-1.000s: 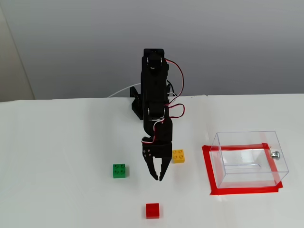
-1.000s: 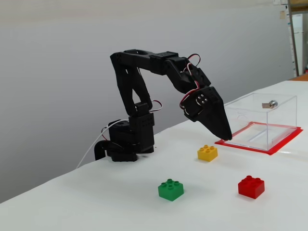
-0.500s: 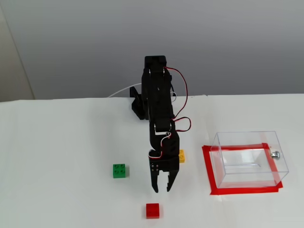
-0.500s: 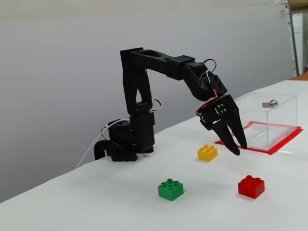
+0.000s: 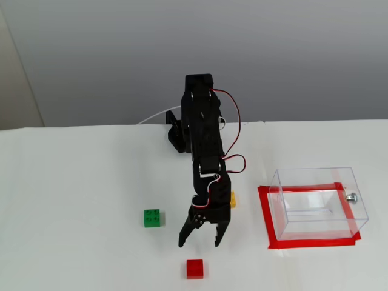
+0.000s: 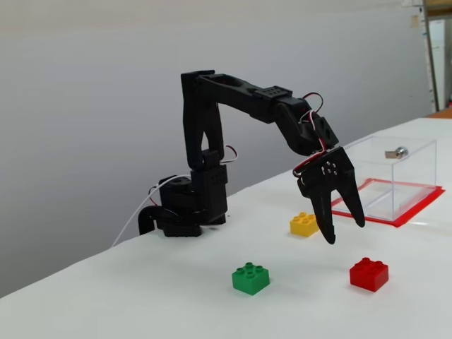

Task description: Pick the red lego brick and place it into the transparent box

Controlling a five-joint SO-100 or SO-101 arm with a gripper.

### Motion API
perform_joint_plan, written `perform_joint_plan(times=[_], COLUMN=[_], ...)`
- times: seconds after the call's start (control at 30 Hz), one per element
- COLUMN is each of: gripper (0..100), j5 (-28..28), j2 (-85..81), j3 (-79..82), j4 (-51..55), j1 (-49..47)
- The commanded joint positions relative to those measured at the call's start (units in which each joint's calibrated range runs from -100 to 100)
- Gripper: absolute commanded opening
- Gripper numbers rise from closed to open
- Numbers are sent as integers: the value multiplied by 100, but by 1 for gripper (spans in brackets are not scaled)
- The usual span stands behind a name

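Observation:
The red lego brick (image 5: pixel 194 268) (image 6: pixel 369 273) lies on the white table near its front edge. My black gripper (image 5: pixel 199 241) (image 6: pixel 344 231) hangs open just above and behind it, fingers spread and pointing down, holding nothing. The transparent box (image 5: pixel 318 202) (image 6: pixel 390 176) stands inside a red tape outline, to the right in both fixed views, with a small silver knob on one side.
A green brick (image 5: pixel 153 217) (image 6: pixel 251 277) lies left of the gripper. A yellow brick (image 5: pixel 233 199) (image 6: pixel 304 224) sits behind the gripper, partly covered by the arm in a fixed view. The arm's base (image 6: pixel 185 208) stands at the back of the table.
The arm has reached forward and lowered toward the red brick, and the gripper has gone from nearly shut to wide open. The bricks and box have not moved.

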Motion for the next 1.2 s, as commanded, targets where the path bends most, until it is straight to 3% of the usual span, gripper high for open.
perform_joint_plan(times=[0.0,0.53,1.17], gripper=[36,36,36], j5=[17,-3,17], j2=[120,1664,2207], j3=[-474,-1739,-1920], j4=[-68,-68,-364], j1=[-54,13,205])
